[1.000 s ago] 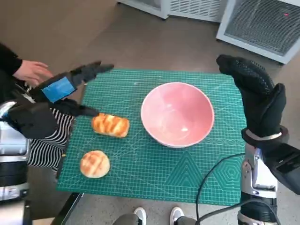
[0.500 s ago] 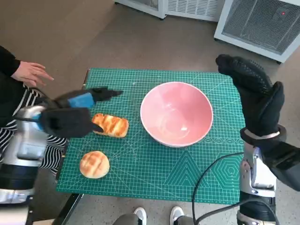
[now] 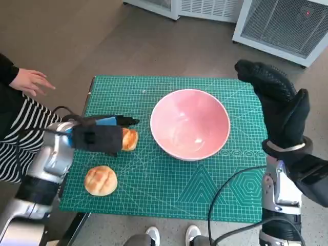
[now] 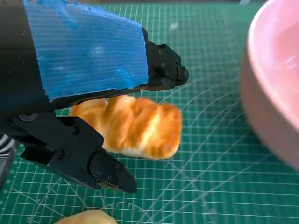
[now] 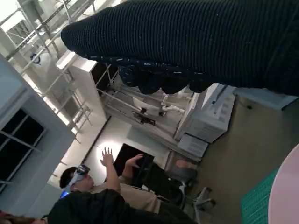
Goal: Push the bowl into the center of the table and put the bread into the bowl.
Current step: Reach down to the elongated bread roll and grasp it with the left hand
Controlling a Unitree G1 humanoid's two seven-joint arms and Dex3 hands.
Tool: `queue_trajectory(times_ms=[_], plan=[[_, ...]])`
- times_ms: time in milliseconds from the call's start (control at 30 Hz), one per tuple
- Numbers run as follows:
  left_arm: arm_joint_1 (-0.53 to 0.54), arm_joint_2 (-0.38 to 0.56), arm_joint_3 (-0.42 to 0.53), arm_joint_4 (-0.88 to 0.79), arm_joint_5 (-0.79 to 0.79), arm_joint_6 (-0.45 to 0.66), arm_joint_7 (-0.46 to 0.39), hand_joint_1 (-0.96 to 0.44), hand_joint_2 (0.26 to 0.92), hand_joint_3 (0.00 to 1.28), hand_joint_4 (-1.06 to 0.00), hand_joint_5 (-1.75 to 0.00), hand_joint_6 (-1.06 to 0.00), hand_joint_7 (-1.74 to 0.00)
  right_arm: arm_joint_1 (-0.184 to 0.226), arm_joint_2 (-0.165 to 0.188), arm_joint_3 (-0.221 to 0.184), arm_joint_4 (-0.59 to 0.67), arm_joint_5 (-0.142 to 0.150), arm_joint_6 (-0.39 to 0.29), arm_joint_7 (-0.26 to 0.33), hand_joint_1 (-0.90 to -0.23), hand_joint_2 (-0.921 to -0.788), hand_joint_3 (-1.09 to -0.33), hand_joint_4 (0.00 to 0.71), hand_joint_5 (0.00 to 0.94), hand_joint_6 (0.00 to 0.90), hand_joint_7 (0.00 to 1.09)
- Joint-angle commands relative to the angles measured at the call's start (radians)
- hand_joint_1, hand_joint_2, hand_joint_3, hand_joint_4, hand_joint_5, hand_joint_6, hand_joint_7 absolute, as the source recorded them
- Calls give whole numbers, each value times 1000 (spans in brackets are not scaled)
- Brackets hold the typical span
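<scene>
The pink bowl (image 3: 189, 124) stands on the green mat (image 3: 169, 189), somewhat right of the middle; its rim (image 4: 275, 93) also shows in the left wrist view. A long striped bread (image 3: 130, 139) lies just left of it. My left hand (image 3: 100, 136) is lowered over this bread (image 4: 135, 126), fingers (image 4: 161, 70) on one side and thumb (image 4: 93, 163) on the other, apart and not closed on it. A round bun (image 3: 101, 180) lies nearer the front left edge. My right hand (image 3: 279, 110) is raised beside the bowl's right side, fingers stretched, holding nothing.
A person's hand (image 3: 31, 81) and striped clothing (image 3: 20, 138) are at the table's left side. White appliances (image 3: 277, 23) stand on the floor behind. Feet (image 3: 171, 236) show at the front edge. The right wrist view shows a person wearing a headset (image 5: 84, 186).
My left hand has dropped over the long bread, now straddling it. The bowl, the bun and my right hand have stayed put.
</scene>
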Motion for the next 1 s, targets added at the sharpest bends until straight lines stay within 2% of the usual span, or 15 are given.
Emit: queue_trajectory(times_ms=[33,467,533,600,633,667,700,733,767,800,833,867,1000], plan=[[-36,-24,-38,75,47,-14,43,-12,717,0,-37,-11,-215,-4,17,-9,0,8,7,6,12,-713,-921,-632,165,5,59,485],[-114,-89,-132,329,137,-46,118,-104,719,1,-154,-31,-256,-17,26,-15,-5,-6,5,12,9,-713,-921,-631,166,4,57,476],[-119,-87,-135,336,142,-45,123,-94,721,2,-190,-35,-295,-30,27,-15,-5,-6,6,13,9,-714,-921,-631,166,4,56,475],[-119,-82,-136,332,147,-49,138,-67,735,8,-269,-37,-408,-64,28,-15,-5,-7,7,14,8,-714,-921,-631,166,4,57,474],[-119,-79,-136,329,150,-53,146,-47,748,14,-338,-54,-489,-96,28,-15,-5,-7,7,15,8,-714,-921,-630,165,3,57,473],[-115,-73,-132,319,150,-62,160,-40,753,15,-366,-54,-519,-106,29,-15,-5,-8,6,15,8,-714,-921,-630,165,3,57,473],[-112,-68,-128,311,151,-68,171,-17,773,19,-486,-72,-602,-173,29,-15,-5,-9,6,16,7,-714,-921,-630,165,3,57,472],[-103,-56,-116,288,147,-83,189,-8,781,20,-533,-72,-624,-211,30,-15,-4,-10,5,17,6,-714,-921,-630,165,3,57,472],[-97,-48,-108,271,144,-93,202,-6,809,20,-573,-258,-635,-410,31,-15,-4,-11,4,17,5,-714,-921,-630,165,3,57,472],[-87,-36,-94,245,136,-106,214,-4,849,41,-608,-556,-628,-721,31,-15,-4,-12,4,19,5,-714,-921,-630,165,3,58,471],[-81,-28,-84,226,129,-115,222,-2,875,39,-661,-747,-629,-884,31,-15,-4,-13,4,20,4,-713,-921,-630,165,3,58,471],[-71,-17,-65,195,116,-123,225,0,891,37,-694,-869,-630,-989,30,-14,-4,-12,4,20,4,-713,-921,-630,165,3,58,470],[-27,22,13,50,51,-138,214,2,905,34,-751,-1053,-656,-1067,30,-14,-5,-11,3,22,3,-710,-921,-630,165,2,59,469]])
